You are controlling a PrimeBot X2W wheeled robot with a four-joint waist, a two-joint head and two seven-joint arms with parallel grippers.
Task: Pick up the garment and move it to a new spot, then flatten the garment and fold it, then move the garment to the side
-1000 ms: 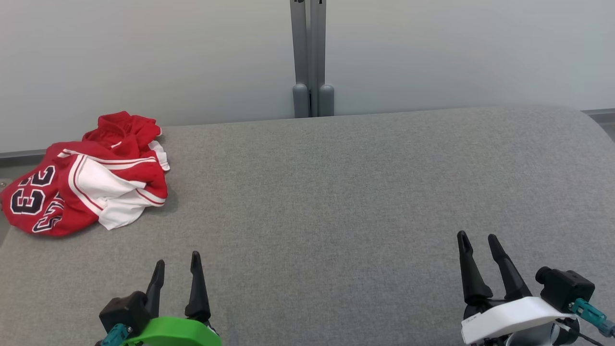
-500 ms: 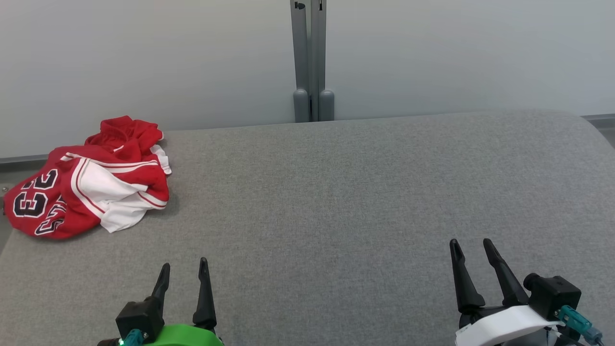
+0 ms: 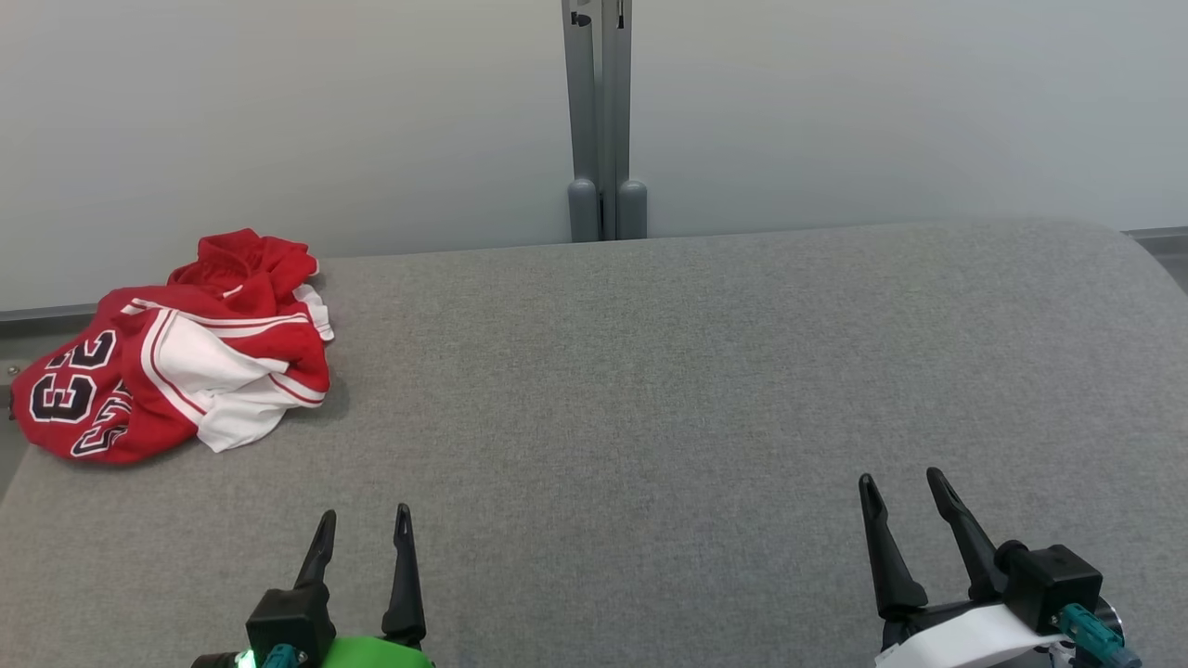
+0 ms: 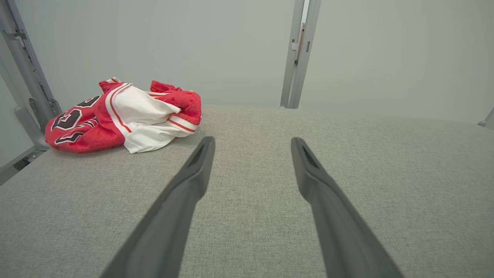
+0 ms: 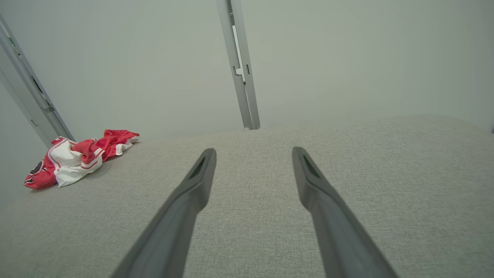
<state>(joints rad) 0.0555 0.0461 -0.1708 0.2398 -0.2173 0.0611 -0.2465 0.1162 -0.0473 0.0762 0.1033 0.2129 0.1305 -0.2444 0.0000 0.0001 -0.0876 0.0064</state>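
Garment, a crumpled red-and-white jersey (image 3: 176, 371), lies untouched at the far left edge of the grey fabric worktop (image 3: 650, 390). Pick-up not yet begun. Next, the left gripper (image 3: 364, 512) must reach far and left to it. Right gripper (image 3: 899, 477) idle at near right. Both jaws open, empty. Against the earlier frame, only the camera and both grippers have shifted slightly.

open: table (image 3: 650, 371) centre, right | obstacles: garment (image 3: 176, 353) far-left; post (image 3: 603, 121) behind far edge

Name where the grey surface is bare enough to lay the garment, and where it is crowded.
Bare: grey surface from the garment rightward to its edge, ahead of left gripper and right gripper. Crowded: far-left corner.
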